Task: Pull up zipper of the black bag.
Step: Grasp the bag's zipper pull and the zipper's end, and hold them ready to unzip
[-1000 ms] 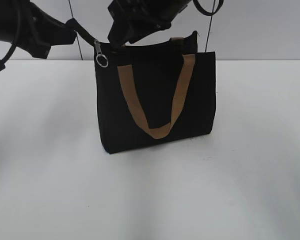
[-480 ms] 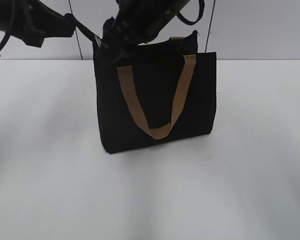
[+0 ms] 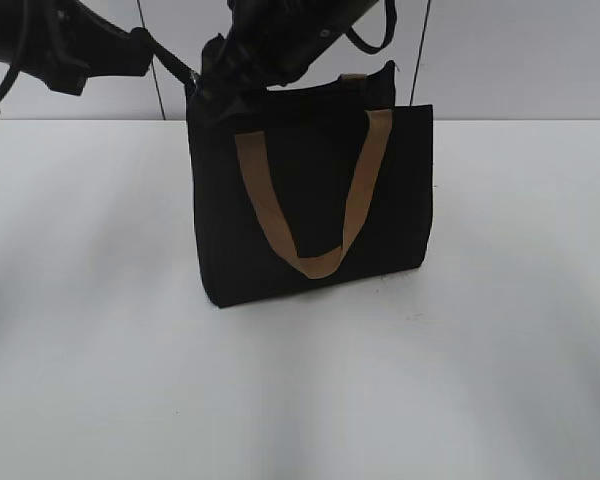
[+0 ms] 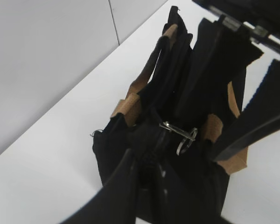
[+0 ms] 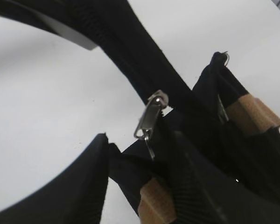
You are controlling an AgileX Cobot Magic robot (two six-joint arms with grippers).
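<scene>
This looks like a lab or robot test bench, not a home: a plain white counter [image 3: 100,380] fills the view from 3 to 9 o'clock and carries a single black bag [image 3: 310,200]. Behind it, toward 12 o'clock, runs a bare pale wall [image 3: 520,50] of flat panels with thin dark seams, and black robot arms [image 3: 60,45] reach in from 10 to 12 o'clock.

- A plain white table [image 3: 100,380] fills the lower part of the exterior view, from 3 o'clock round through 6 to 9 o'clock.
- A pale grey wall [image 3: 520,55] runs behind it across 12 o'clock.
- Thin dark vertical seams [image 3: 418,50] divide the wall into panels.
- Soft, even light leaves faint shadows on the tabletop.
</scene>
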